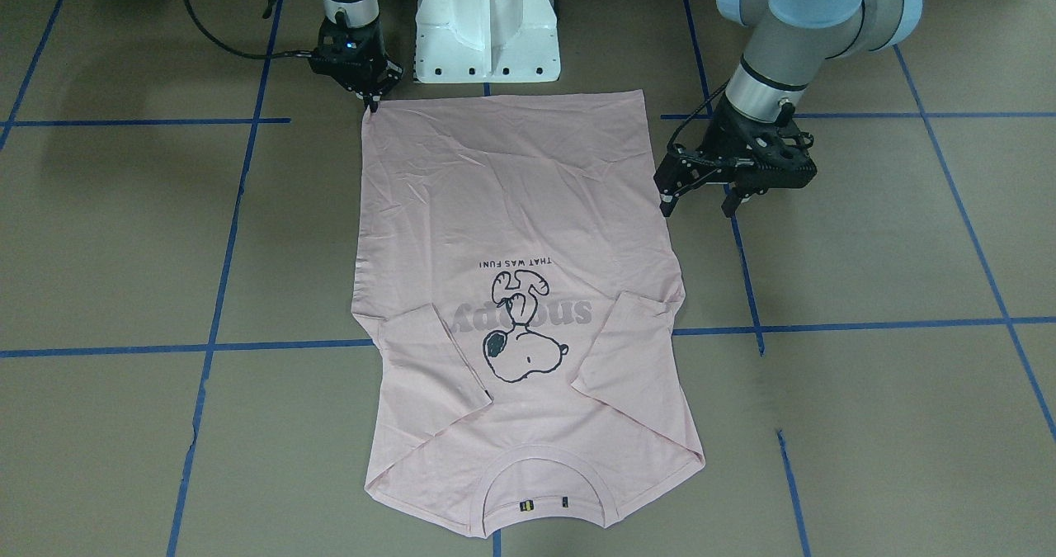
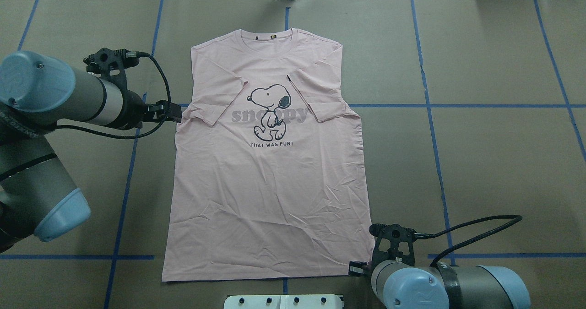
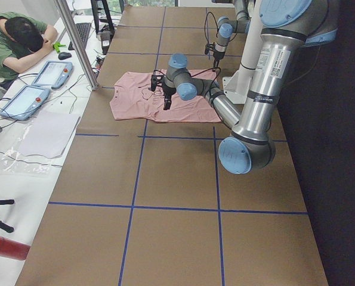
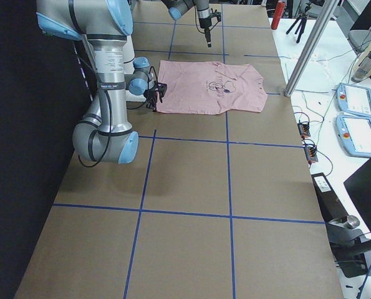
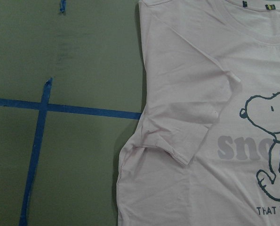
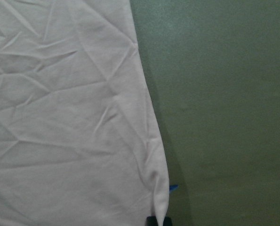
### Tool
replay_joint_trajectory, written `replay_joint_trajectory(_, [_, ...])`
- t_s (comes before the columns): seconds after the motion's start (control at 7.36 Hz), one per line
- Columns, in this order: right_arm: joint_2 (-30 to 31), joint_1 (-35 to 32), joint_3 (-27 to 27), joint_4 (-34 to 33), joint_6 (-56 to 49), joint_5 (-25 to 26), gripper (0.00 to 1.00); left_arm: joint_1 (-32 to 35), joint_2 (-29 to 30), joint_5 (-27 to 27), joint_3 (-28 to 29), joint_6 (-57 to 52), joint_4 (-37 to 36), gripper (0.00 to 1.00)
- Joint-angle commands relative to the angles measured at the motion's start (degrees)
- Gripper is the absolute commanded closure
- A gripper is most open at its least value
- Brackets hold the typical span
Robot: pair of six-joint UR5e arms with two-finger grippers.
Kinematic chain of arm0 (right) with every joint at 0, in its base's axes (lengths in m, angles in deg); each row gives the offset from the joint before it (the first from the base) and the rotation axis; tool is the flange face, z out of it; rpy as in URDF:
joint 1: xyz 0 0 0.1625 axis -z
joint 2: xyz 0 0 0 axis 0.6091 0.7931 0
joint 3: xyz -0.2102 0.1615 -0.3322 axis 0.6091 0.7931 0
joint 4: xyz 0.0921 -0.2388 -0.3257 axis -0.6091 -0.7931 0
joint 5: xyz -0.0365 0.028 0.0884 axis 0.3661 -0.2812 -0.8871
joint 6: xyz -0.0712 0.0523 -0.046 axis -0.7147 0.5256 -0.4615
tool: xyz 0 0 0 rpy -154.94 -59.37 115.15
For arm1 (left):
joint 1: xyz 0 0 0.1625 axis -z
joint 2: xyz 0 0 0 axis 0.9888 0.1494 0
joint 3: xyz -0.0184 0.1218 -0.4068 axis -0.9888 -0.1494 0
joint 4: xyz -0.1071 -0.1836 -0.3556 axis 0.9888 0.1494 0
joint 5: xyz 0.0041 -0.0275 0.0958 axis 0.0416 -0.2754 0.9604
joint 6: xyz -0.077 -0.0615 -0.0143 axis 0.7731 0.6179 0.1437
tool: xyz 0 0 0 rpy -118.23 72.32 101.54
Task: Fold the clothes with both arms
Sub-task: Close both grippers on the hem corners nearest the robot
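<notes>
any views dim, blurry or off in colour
Front-facing view: sharp, even light, soft arm shadows on the table near the pink T-shirt. Right wrist view: dim, grainy, green cast, the T-shirt reads grey. Overhead view: strip past the table's far edge blown out white.

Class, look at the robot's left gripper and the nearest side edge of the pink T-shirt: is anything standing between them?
Nothing visible does. The open left gripper is right beside the side edge of the T-shirt, with only bare brown table around it.
</notes>
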Motion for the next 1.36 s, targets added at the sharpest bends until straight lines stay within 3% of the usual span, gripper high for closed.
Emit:
replay_joint_trajectory(0.0, [-2.41, -0.93, -1.19, -0.06, 0.34, 0.17, 1.00, -0.97, -0.10, 0.16, 0.09, 5.00, -0.08, 0.00])
replay_joint_trajectory(0.14, [-2.87, -1.46, -1.89, -0.06, 0.25, 0.09, 1.00, -5.16, -1.32, 1.20, -0.52, 14.61, -0.17, 0.00])
replay_joint_trajectory(0.27, [-2.79, -2.69, -2.77, -0.06, -0.01, -0.87, 1.00, -12.42, -3.77, 7.65, -1.40, 21.67, -0.26, 0.00])
replay_joint_trajectory(0.41, [-2.70, -4.00, -3.04, -0.06, -0.01, -2.10, 1.00, -17.80, -6.84, 10.50, -3.32, 28.62, -0.43, 0.00])
replay_joint_trajectory(0.68, [-2.96, -4.37, -2.95, -0.06, -0.01, -2.11, 1.00, -27.13, -12.12, 15.25, -6.23, 37.52, -0.43, 0.00])
replay_joint_trajectory(1.22, [-3.40, -4.54, -2.87, -0.06, -0.01, -2.20, 1.00, -34.11, -12.93, 16.42, -7.91, 45.38, -2.01, 0.00])
